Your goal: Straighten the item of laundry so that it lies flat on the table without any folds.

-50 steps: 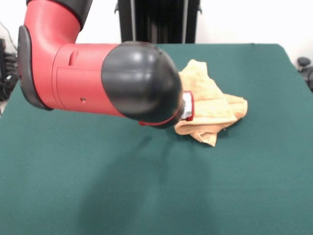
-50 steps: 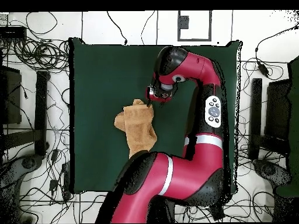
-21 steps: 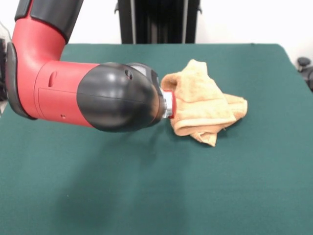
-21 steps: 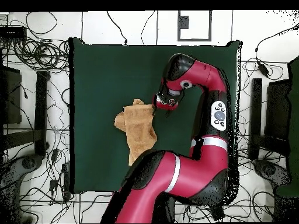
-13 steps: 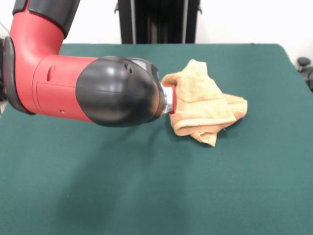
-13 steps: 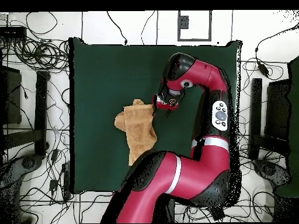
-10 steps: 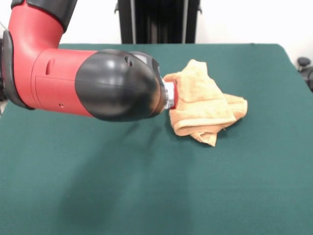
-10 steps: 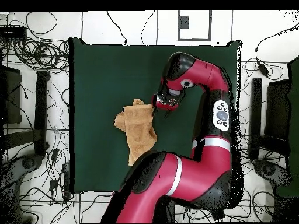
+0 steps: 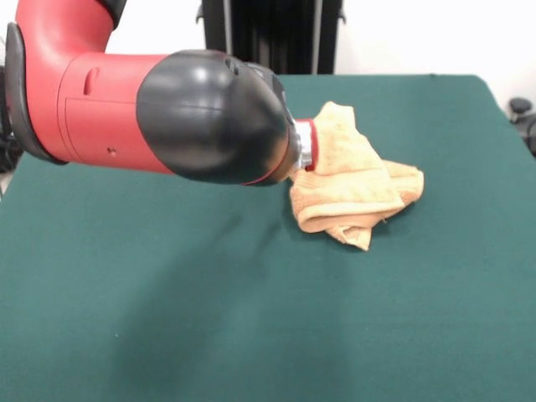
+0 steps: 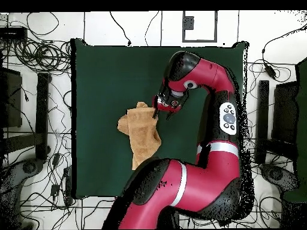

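The item of laundry (image 9: 356, 180) is a tan-orange towel lying crumpled, with folded-over layers, right of the middle of the dark green table (image 9: 167, 318). In the overhead view the towel (image 10: 141, 133) is a bunched strip left of centre. My gripper (image 10: 156, 111) is at the towel's upper right edge there. In the front view the arm's black wrist housing (image 9: 213, 117) hides the gripper, and only a silver and red ring (image 9: 306, 144) shows against the towel's left side. The gripper is open and holds no cloth.
My red arm (image 10: 210, 120) bends over the right half of the table (image 10: 108, 78) in the overhead view. Cables (image 10: 36, 54) and dark equipment (image 10: 42, 108) lie on the floor around the table. A black stand (image 9: 268, 38) rises behind the far edge.
The wrist end has risen and shifted a little along the towel's edge. The towel keeps the same crumpled shape and place.
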